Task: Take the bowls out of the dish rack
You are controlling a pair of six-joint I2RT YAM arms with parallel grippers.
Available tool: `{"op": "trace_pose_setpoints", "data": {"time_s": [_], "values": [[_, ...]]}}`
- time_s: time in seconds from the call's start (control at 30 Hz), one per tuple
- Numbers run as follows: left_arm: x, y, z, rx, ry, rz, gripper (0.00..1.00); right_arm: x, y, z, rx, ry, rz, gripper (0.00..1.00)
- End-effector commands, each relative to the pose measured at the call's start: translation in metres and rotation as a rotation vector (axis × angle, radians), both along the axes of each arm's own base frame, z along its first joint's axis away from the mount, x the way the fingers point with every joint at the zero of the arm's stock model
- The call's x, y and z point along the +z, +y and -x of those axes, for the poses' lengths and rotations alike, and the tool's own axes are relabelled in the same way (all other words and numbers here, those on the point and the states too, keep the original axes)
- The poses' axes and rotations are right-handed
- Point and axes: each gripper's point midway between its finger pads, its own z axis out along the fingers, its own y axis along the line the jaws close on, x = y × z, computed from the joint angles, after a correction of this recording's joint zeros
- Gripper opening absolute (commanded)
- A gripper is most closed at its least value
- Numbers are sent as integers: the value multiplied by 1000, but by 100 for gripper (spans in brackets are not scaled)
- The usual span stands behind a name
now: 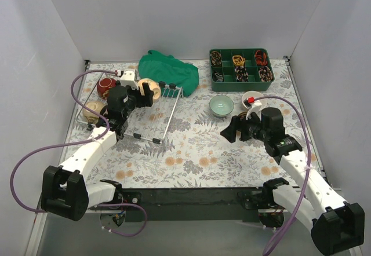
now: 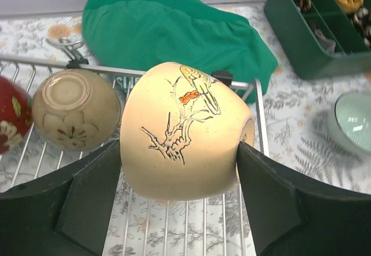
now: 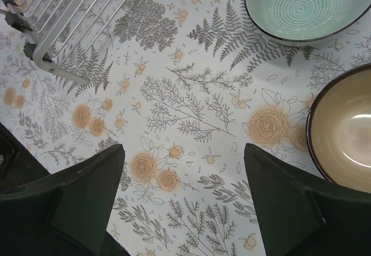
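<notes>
Left hand (image 2: 179,147) is clamped on a beige bowl (image 2: 185,123) with a bird-and-branch drawing. The bowl is tipped on its side over the right end of the dish rack (image 1: 152,125).

In the rack:
- red bowl (image 1: 107,86)
- upside-down tan bowl (image 2: 75,110) just beside the red one
- another tan bowl (image 1: 93,110) at the left end

Right hand (image 3: 182,152) has its fingers apart and holds nothing. It sits over the table (image 3: 191,111), right of the rack.

On the table near the right hand are a pale green bowl (image 3: 307,4) and a dark-rimmed bowl (image 3: 342,128), close together. A green cloth (image 1: 168,70) and a green tray (image 1: 242,87) lie at the far side.
</notes>
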Motion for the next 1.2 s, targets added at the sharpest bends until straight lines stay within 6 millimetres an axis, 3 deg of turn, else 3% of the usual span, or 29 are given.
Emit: {"op": "trace_pose_setpoints", "data": {"time_s": [0.0,0.17,0.4,0.53,0.67,0.83,0.97,1.17], "values": [[49,-23,13,-237,-194,-204,17,31,18,-4,65,-64,-35,92],[55,-53,41,-418,-293,-320,16,34,31,-2,111,-53,-35,92],[38,-89,77,-589,-369,-550,15,51,50,-5,202,-81,-39,92],[43,-111,99,-675,-435,-588,15,66,55,-14,232,-130,-27,92],[31,-138,127,-802,-471,-642,15,89,63,-27,268,-174,-18,92],[21,-158,150,-886,-515,-704,15,109,78,-25,412,-216,-22,93],[12,-175,167,-944,-536,-744,15,103,88,-20,521,-174,-24,93],[-2,-187,176,-971,-538,-807,15,90,107,7,713,-103,-93,93]]}}
